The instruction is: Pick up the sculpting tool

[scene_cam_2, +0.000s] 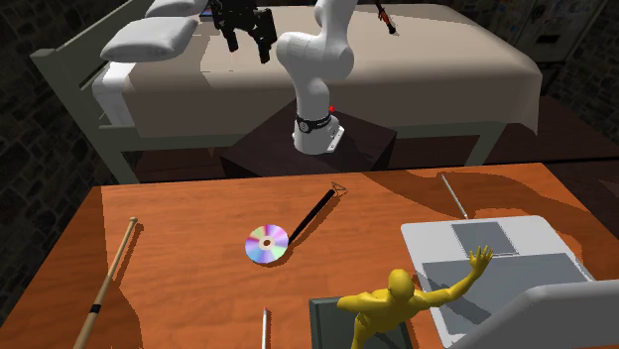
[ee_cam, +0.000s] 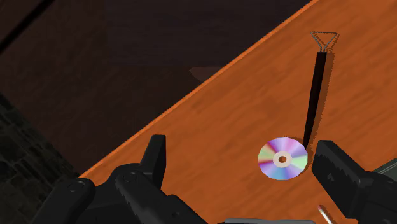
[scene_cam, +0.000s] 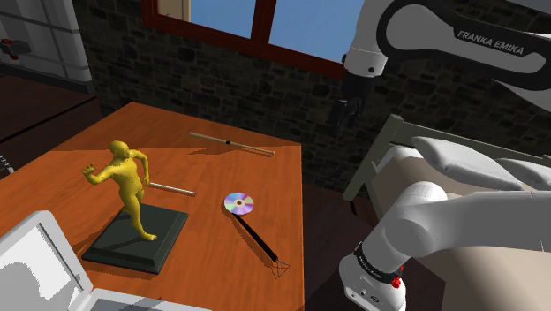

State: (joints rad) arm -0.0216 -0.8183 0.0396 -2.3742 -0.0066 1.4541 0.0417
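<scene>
The sculpting tool is a slim black handle with a wire loop at one end. It lies flat on the orange wooden table, its loop near the table edge that faces the stand. Its other end touches a shiny CD. In the second exterior view the sculpting tool lies just beyond the CD. My gripper hangs high, off the table's edge on the bed side, open with nothing in it. In the wrist view the tool and CD lie far below the open gripper.
A yellow figure on a dark base stands at the shoulder view's left. A long wooden stick and a thin rod lie on the table. A grey laptop sits at one corner. A bed with pillows stands behind the stand.
</scene>
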